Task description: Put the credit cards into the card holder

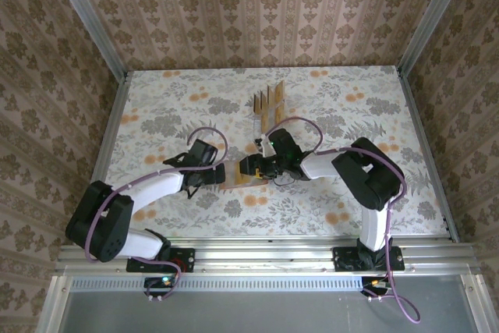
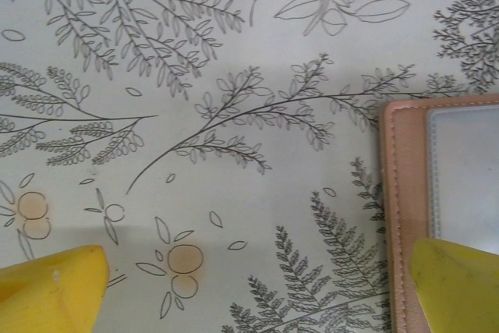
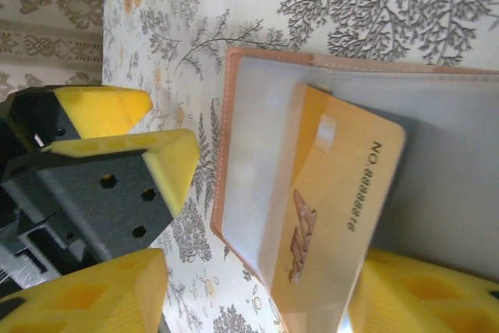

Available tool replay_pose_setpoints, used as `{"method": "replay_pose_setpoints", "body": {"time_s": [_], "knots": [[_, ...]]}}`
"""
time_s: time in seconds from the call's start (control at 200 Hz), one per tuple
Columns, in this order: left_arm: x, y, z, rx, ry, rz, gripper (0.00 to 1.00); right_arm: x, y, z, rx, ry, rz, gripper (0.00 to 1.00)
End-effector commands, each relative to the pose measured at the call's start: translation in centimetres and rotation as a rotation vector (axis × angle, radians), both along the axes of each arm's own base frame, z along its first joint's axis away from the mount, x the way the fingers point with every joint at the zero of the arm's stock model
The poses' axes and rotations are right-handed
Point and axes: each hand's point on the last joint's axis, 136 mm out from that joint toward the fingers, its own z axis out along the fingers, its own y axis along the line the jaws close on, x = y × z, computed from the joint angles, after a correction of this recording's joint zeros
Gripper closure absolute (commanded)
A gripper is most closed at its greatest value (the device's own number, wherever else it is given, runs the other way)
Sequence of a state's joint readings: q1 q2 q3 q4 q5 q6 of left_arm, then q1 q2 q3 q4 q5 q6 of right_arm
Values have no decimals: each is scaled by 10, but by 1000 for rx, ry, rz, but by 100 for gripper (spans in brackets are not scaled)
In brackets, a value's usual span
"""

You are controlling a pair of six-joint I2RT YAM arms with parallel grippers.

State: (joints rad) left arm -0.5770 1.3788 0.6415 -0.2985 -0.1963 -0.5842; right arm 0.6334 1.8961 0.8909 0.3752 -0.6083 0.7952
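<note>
Left gripper [image 2: 251,294] low over floral table [image 2: 195,37], fingers spread wide, one fingertip [image 2: 456,286] above card holder [image 2: 401,193] edge. Card holder lies open, flat, between grippers. Credit card [image 3: 343,185] partly tucked in clear pocket. Right gripper [image 3: 257,290] fingers apart, straddling card, no clamp.

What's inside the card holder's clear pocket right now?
One credit card lies on the open card holder, its numbered face up, one long edge looking hazy as if under the clear pocket film. How deep it sits, and anything beneath it, is hidden.
</note>
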Motion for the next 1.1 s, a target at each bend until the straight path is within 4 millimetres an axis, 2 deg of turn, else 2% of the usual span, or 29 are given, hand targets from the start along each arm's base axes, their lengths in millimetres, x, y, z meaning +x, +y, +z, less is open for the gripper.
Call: {"method": "replay_pose_setpoints", "body": {"time_s": [0.0, 0.22, 0.445, 0.705, 0.94, 1.095], "knots": [[-7, 14, -4, 22, 16, 47, 0, -11, -28, -36, -192, 81, -39, 31], [-9, 20, -9, 32, 26, 63, 0, -5, -32, -21, -263, 43, -36, 24], [-9, 27, -12, 39, 32, 82, 0, 1, -41, -10, -352, 2, -43, 25], [-4, 16, -15, 12, 42, 40, 0, 2, -39, -6, -420, -33, -6, 24], [-1, 6, -10, -9, 33, 14, 0, 5, -23, 24, -321, -104, 27, 26], [1, -1, -6, -18, 22, 3, 0, 10, -30, 34, -334, -132, 4, 29]]}}
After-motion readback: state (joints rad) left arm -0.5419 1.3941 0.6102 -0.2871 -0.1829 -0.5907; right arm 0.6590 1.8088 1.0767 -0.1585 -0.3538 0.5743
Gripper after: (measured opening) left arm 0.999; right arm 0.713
